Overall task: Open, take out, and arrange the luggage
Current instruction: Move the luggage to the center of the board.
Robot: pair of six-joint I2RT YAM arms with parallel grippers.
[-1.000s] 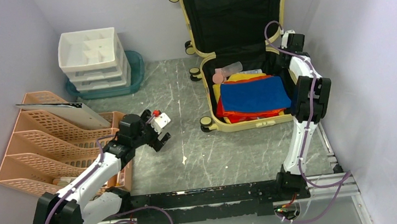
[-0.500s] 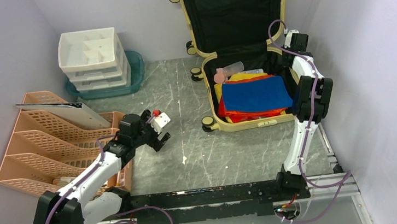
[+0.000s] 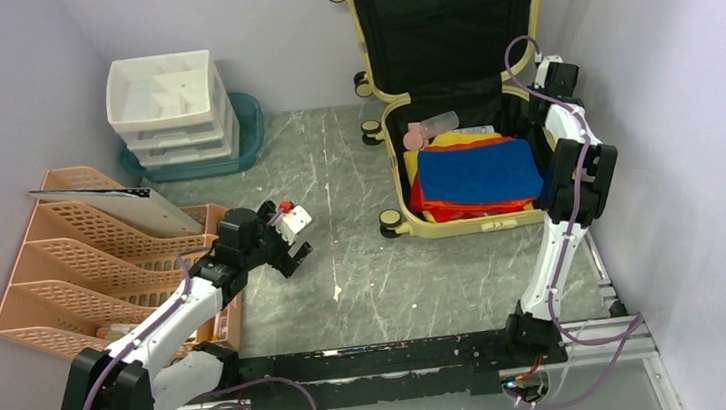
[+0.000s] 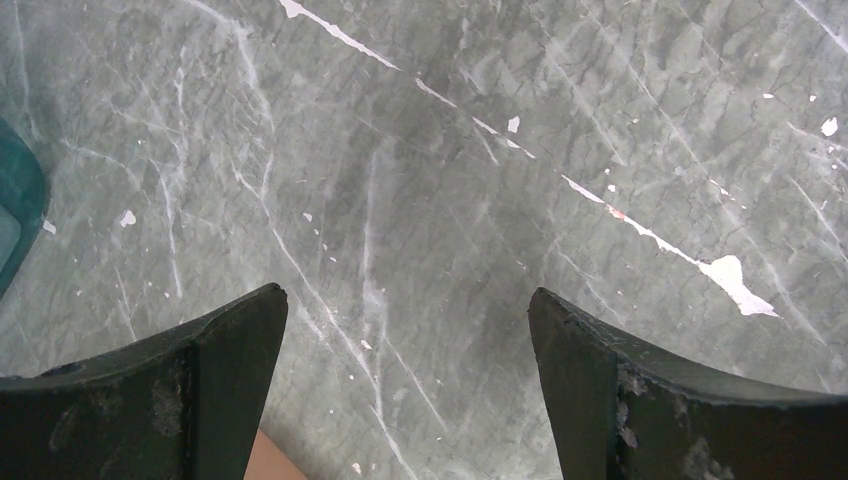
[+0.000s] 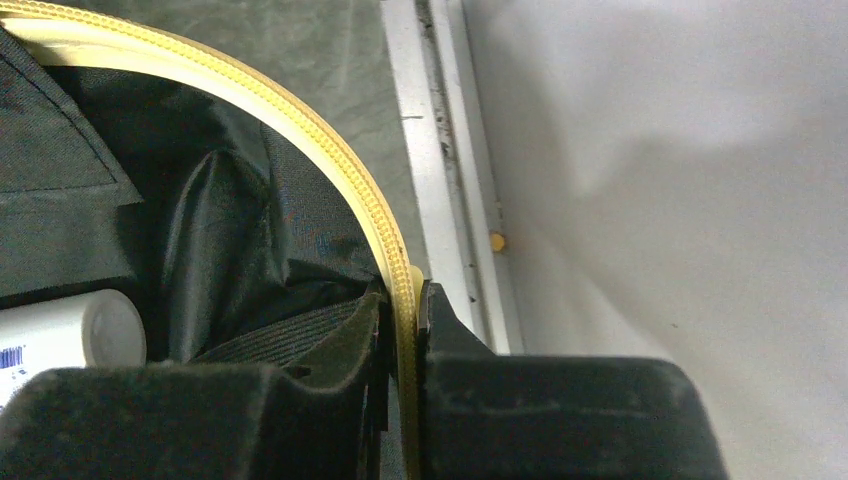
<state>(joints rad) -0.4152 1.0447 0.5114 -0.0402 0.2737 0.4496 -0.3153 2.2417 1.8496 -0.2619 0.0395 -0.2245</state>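
Observation:
The pale yellow luggage (image 3: 461, 226) lies open at the back right of the table, its black-lined lid leaning upright against the back wall. Inside lie folded blue, red and yellow cloths (image 3: 481, 171) and a bottle with a pink cap (image 3: 429, 128). My right gripper (image 3: 545, 82) is shut on the case's right rim; the right wrist view shows the yellow zipper rim (image 5: 330, 150) pinched in the right gripper (image 5: 405, 300). My left gripper (image 3: 287, 240) hovers open over bare table left of the case, and nothing sits in the left gripper (image 4: 407, 293).
A white drawer unit (image 3: 168, 103) on a teal tray (image 3: 248, 116) stands at the back left. An orange file rack (image 3: 93, 261) holding a grey folder (image 3: 113, 209) sits at the left. The right wall and a metal rail (image 5: 440, 150) run close beside the case.
The luggage has slid a little to the right, toward the wall, with my right gripper on its rim. The left arm has not moved.

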